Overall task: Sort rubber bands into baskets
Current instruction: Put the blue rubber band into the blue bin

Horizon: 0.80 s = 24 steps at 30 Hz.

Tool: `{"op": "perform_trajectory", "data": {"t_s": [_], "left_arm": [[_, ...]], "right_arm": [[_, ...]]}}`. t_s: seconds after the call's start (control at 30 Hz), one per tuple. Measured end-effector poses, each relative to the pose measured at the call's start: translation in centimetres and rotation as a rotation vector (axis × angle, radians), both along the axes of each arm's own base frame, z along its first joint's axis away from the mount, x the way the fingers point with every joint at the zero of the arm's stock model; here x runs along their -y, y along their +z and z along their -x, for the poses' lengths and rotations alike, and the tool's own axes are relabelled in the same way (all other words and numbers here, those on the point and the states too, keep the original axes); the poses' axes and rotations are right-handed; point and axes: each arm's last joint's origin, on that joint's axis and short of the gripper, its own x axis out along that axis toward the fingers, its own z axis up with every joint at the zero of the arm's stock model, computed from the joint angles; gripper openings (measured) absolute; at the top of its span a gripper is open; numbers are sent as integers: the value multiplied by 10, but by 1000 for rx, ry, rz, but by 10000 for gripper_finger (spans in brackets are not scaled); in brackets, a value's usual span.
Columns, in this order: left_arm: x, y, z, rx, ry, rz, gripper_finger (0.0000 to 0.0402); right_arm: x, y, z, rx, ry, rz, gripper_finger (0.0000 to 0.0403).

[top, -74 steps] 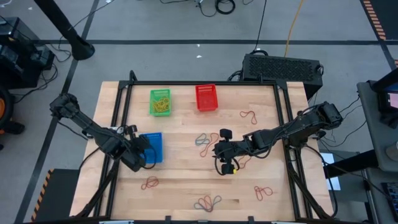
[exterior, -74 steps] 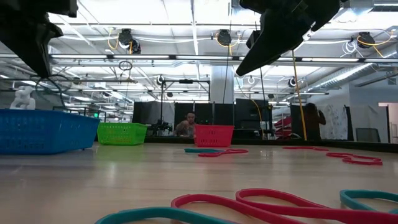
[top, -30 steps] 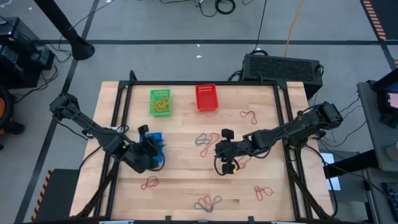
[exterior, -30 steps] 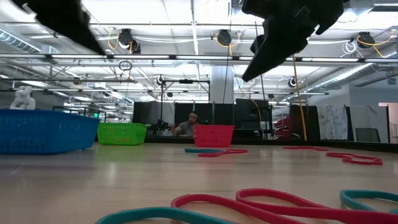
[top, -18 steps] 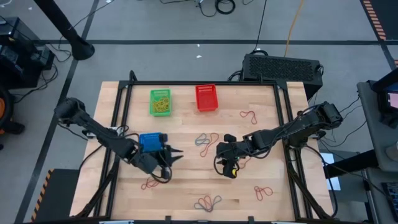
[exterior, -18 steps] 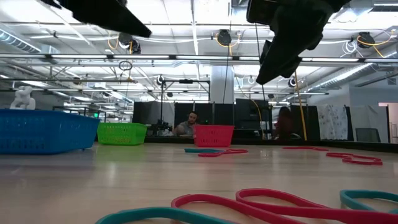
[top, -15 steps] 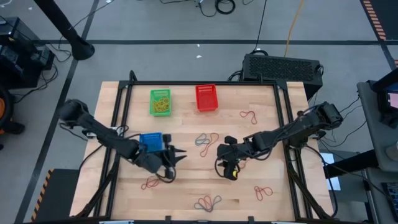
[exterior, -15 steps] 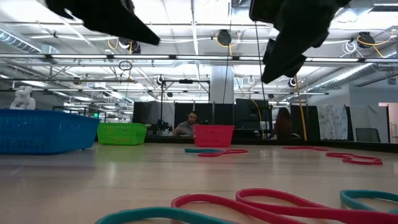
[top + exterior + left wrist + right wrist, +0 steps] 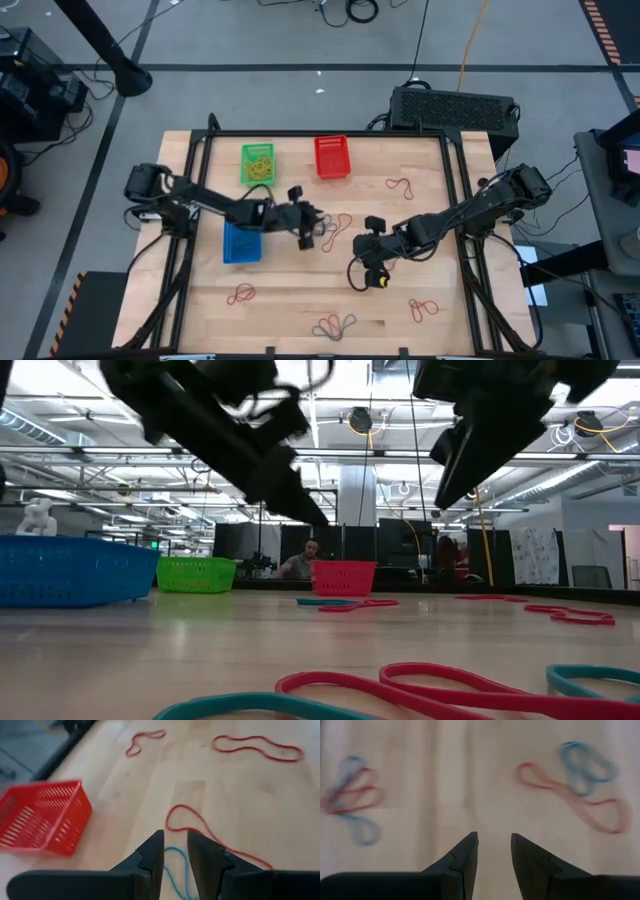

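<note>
Above the red and blue rubber bands [image 9: 192,827], left hand [image 9: 175,852] slightly open, empty.

The left arm reaches across the counter toward its middle, its hand [image 9: 318,228] above the surface — fingers [image 9: 150,855] parted by a narrow gap, holding nothing. The right arm stretches in from the right; its hand [image 9: 357,276] hangs with fingers [image 9: 465,852] slightly apart — empty.
</note>
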Motion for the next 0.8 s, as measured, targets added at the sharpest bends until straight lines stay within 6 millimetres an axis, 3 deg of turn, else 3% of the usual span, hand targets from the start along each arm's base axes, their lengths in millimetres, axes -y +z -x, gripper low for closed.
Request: {"op": "perform_trajectory", "data": {"t_s": [0.17,0.33,0.53,0.8], "left_arm": [[-29,-15,-15,-29,26,113,93],[-40,-21,-30,-44,3,153,93],[-34,-20,-37,-57,-64,193,93],[-14,-23,-24,-239,-183,183,93]], "right_arm": [[4,-2,1,34,-12,187,110],[9,-13,3,36,35,237,110],[15,-21,4,42,20,240,110],[19,-22,2,61,8,235,110]]}}
